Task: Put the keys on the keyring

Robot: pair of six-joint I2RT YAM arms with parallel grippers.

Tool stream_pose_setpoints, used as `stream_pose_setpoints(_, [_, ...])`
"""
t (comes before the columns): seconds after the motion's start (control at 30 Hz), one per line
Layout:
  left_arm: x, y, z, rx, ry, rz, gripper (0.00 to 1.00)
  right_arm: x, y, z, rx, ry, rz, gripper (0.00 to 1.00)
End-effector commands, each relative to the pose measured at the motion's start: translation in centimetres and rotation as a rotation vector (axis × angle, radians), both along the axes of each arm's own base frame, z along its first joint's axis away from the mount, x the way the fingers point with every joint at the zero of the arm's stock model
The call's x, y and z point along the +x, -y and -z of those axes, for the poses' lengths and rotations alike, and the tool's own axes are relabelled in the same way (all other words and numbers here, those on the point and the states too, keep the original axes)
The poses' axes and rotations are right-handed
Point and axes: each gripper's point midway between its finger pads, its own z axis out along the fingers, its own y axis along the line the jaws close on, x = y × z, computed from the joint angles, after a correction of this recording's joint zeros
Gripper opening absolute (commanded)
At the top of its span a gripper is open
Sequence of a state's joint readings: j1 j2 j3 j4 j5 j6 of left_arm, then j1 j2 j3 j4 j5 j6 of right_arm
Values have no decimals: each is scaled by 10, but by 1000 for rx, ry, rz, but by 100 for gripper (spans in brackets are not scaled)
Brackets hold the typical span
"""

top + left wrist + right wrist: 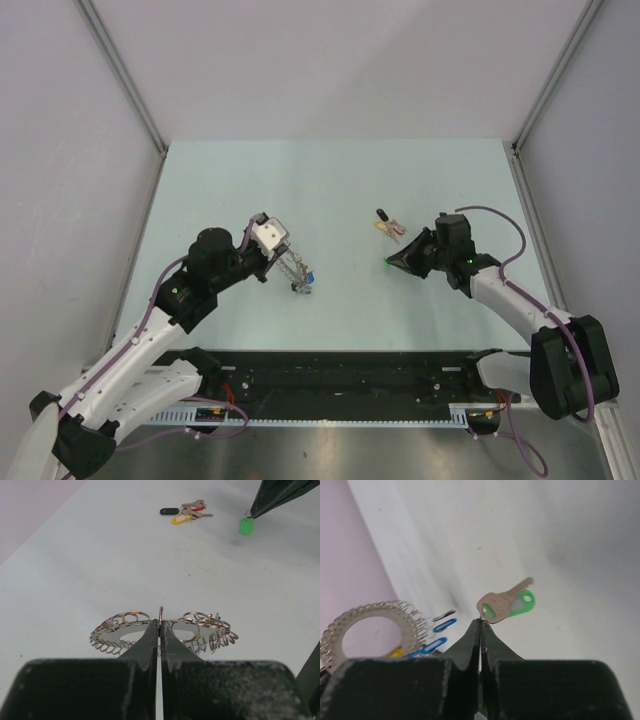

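The keyring [120, 636], a flat grey disc with a fringe of small silvery split rings, is held hanging steeply down above the table by my left gripper [160, 623], shut on a split ring at its near rim. It also shows in the top view, the keyring [296, 273] ahead of the left gripper [284, 262]. My right gripper [479, 621] is shut on the thin ring of a green-tagged key [506, 603], which hangs off its tips. The green key [388, 263] sits to the right of the keyring, well apart. Blue-tagged keys [443, 625] hang from the keyring's fringe.
A small pile of loose keys [388, 226] with black, yellow and red tags lies on the table behind the right gripper [394, 262]; the pile [184, 512] is far beyond the keyring. Grey walls enclose the pale table [330, 180].
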State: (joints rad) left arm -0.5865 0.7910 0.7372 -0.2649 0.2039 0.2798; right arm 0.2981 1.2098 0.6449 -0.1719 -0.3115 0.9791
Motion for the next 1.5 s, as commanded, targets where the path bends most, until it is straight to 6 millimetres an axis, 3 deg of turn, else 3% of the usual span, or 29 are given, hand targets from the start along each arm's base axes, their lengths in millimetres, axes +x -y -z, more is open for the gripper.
stream_pose_setpoints(0.0, [5, 1, -35, -58, 93, -7, 1, 8, -52, -29, 209, 28, -13, 0])
stream_pose_setpoints(0.07, [5, 1, -35, -58, 93, -7, 0, 0, -70, -18, 231, -15, -39, 0])
stream_pose_setpoints(0.13, [5, 1, -34, -57, 91, -7, 0, 1, -81, -19, 282, -26, -39, 0])
stream_pose_setpoints(0.27, [5, 1, -33, -54, 88, -9, 0, -2, -84, 1, 290, -76, -16, 0])
stream_pose_setpoints(0.6, [6, 2, -29, -48, 76, -8, 0, 17, -30, 58, 183, -164, 197, 1])
stream_pose_setpoints(0.67, [7, 2, -28, -45, 73, -6, 0, 21, -16, 66, 171, -177, 243, 4])
stream_pose_setpoints(0.73, [7, 2, -28, -46, 73, -4, 0, 23, -1, 72, 160, -182, 287, 14])
stream_pose_setpoints(0.83, [7, 2, -28, -45, 74, -4, 0, 29, 14, 62, 144, -129, 302, 27])
stream_pose_setpoints(0.87, [7, 2, -27, -42, 72, -5, 0, 30, 18, 59, 131, -112, 307, 39])
stream_pose_setpoints(1.0, [7, 2, -28, -43, 74, -4, 0, 34, 31, 37, 56, 9, 255, 54])
stream_pose_setpoints(1.07, [7, 3, -27, -42, 72, -2, 0, 32, 33, 25, -39, 109, 132, 60])
stream_pose_setpoints(1.27, [6, 3, -29, -42, 75, 5, 0, 14, 29, 11, -346, 288, -286, 64])
stream_pose_setpoints(1.3, [6, 3, -28, -38, 75, 6, 0, 17, 21, -2, -387, 337, -346, 64])
stream_pose_setpoints(1.37, [5, 3, -30, -42, 77, 7, 0, 13, 25, 2, -541, 365, -465, 64])
stream_pose_setpoints(1.4, [5, 2, -31, -43, 83, 3, 0, 17, 15, -5, -587, 395, -522, 64])
stream_pose_setpoints(1.47, [5, 1, -33, -45, 88, -2, 0, 17, 20, 3, -719, 385, -622, 64])
